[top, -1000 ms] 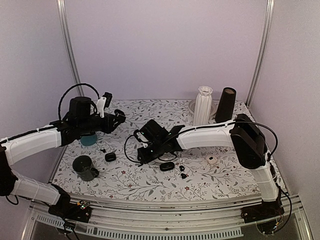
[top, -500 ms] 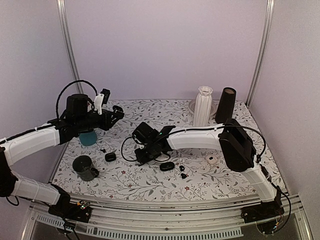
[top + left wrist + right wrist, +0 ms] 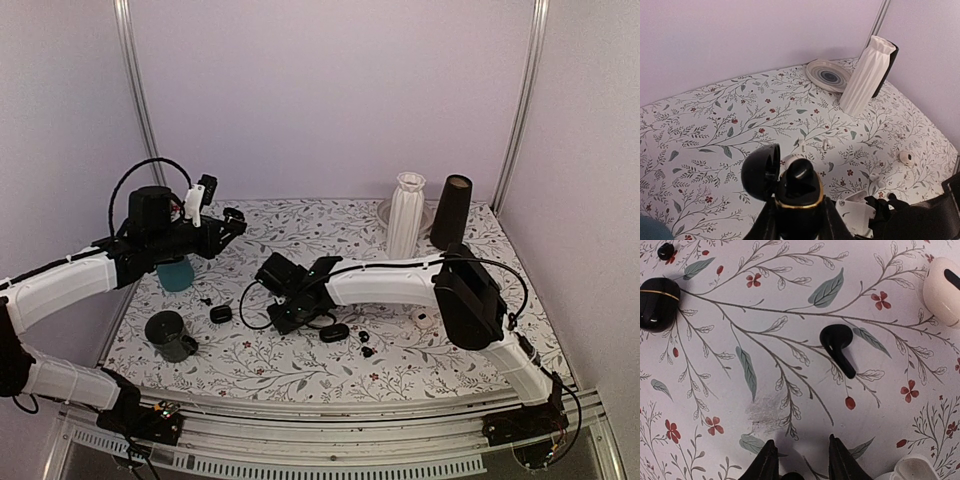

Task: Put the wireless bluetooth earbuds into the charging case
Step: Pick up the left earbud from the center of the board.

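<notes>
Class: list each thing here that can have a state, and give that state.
left gripper: shut on black charging case
black charging case: lid open, held
right gripper: fingers apart, grip unclear
stemmed earbud: lying loose, ungripped
gold-lined black case: closed

Your left arm (image 3: 70, 285) rises from its base and reaches toward the far left, its wrist held high and level, with the left gripper (image 3: 228, 222) clamped tight on the open black charging case (image 3: 799, 192). Your right arm (image 3: 390, 280) is bent at the elbow and stretches left across the middle. Its wrist tips the right gripper (image 3: 804, 460) straight down, low, fingers (image 3: 769, 462) parted and holding nothing.
</notes>
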You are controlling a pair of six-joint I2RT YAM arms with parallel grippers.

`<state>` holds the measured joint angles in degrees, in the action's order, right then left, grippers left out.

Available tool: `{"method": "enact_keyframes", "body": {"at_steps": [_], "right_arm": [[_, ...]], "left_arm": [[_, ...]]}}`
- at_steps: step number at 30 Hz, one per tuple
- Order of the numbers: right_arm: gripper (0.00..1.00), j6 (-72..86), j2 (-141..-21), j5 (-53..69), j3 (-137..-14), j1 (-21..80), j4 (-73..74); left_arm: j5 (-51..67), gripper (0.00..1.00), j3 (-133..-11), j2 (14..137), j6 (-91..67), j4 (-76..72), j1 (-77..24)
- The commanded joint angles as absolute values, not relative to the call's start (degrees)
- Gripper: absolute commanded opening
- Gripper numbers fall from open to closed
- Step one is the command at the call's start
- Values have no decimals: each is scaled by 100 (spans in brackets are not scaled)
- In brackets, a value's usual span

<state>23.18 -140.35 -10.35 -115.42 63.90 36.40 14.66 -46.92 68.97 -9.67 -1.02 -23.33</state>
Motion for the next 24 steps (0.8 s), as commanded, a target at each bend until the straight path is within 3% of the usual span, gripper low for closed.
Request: {"method": "enact_keyframes", "body": {"at_steps": [1, 8, 24], "right_arm": [[31, 2398, -14001, -1110, -11474, 6493, 3864], [24, 2629, -13559, -738, -10792, 6517, 3549], [33, 2624, -12848, -152, -9906, 6424, 2672]], "left_arm": [[1555, 0, -4736, 6835, -912, -307, -2259], [1606, 0, -4721, 6894, -952, -337, -2257], [1684, 0, -4632, 6917, -1079, -435, -2259]]}}
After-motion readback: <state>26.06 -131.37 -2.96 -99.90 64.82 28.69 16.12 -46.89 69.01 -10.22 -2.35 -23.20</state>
